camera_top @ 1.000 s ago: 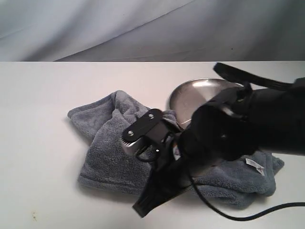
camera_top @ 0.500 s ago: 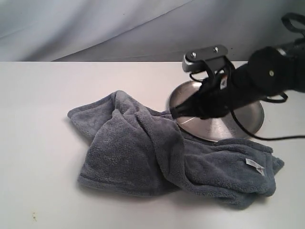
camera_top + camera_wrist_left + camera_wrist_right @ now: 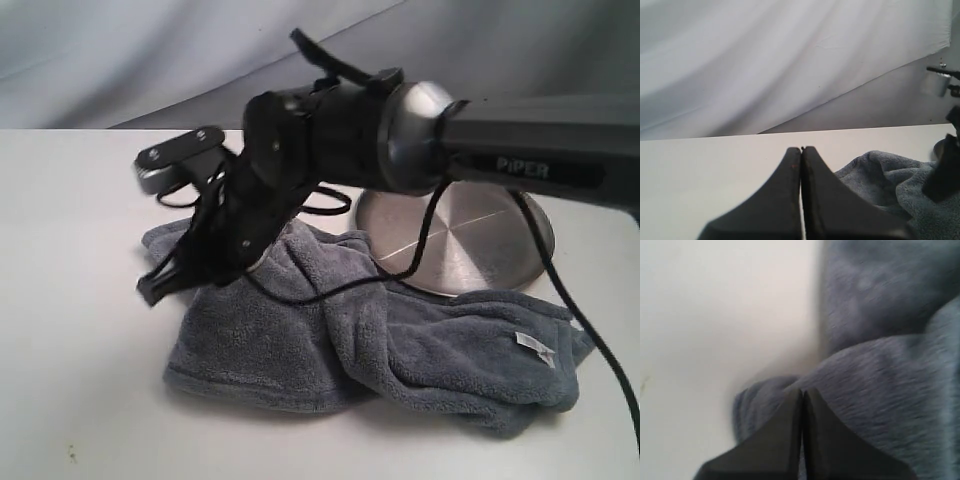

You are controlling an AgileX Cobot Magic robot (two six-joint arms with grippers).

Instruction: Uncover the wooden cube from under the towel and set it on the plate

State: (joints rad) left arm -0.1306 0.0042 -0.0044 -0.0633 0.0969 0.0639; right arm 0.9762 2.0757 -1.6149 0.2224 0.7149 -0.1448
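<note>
The right end effector (image 3: 165,283) hangs clenched and empty over the left corner of the towel (image 3: 300,330). The wooden cube shows nowhere, so I guess it is under the folds. Closed like that, it can only shove cloth, and a hard tug might drag fleece over the plate (image 3: 480,245) or tumble the cube across the surface (image 3: 70,300). Only the exterior view shows the plate. Only the left wrist view shows the left end effector (image 3: 801,149), also clenched on nothing.

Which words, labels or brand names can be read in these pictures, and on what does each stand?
"PiPER": printed in pale letters on the black right arm.
The white label on the towel: its marks are too small to read.
Both wrist views: no text.
</note>
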